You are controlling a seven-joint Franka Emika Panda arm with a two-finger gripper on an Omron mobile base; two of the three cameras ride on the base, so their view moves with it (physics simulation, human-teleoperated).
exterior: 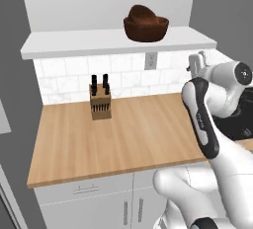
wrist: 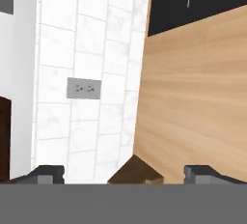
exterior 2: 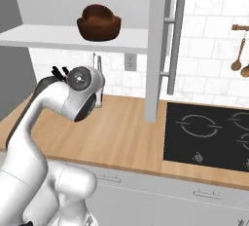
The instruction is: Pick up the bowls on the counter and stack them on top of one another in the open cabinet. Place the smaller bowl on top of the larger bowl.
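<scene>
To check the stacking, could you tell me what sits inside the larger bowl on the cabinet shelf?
The smaller bowl sits tilted inside the larger bowl on the open cabinet ledge. Its upper part rises above the rim; its base and the larger bowl's floor are hidden.

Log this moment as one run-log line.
smaller bowl: nested in larger bowl | both on open cabinet ledge | gripper: open, empty | counter: knife block

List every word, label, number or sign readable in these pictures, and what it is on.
None readable.
Cooktop: pale ring marks and two knobs, no lettering.
Wall outlet: plain slots, no text.
Knife block: unmarked.
Bowls and cabinet shelf: no labels.
</scene>
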